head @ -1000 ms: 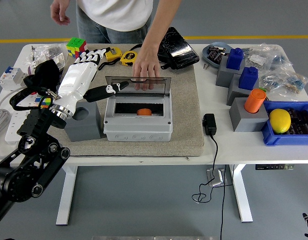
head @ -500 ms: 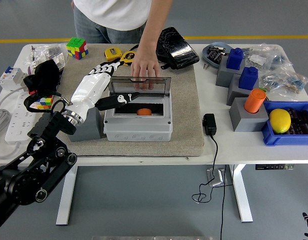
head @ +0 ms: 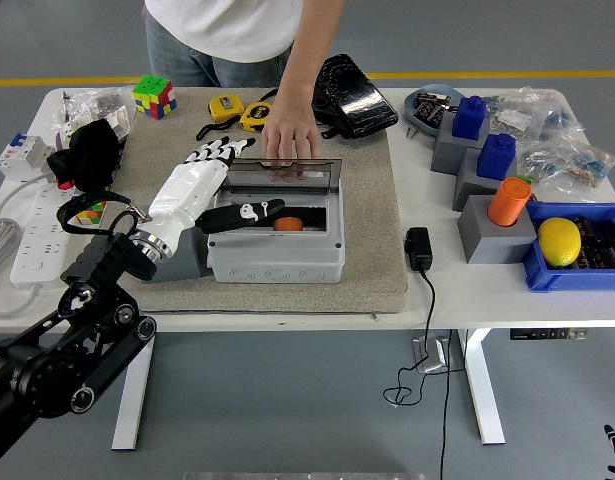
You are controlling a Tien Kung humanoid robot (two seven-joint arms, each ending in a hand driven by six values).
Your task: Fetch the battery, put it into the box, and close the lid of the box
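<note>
Beige mat (head: 367, 270) on white table (head: 467, 290), grey floor around; left robot hand (head: 202, 180) spread wide, empty, beside grey box (head: 277, 255).

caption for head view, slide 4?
Left hand open at box lid; person's hand steadies lid; battery inside.

Bright, even overhead light; soft shadows, sharp focus.
</note>
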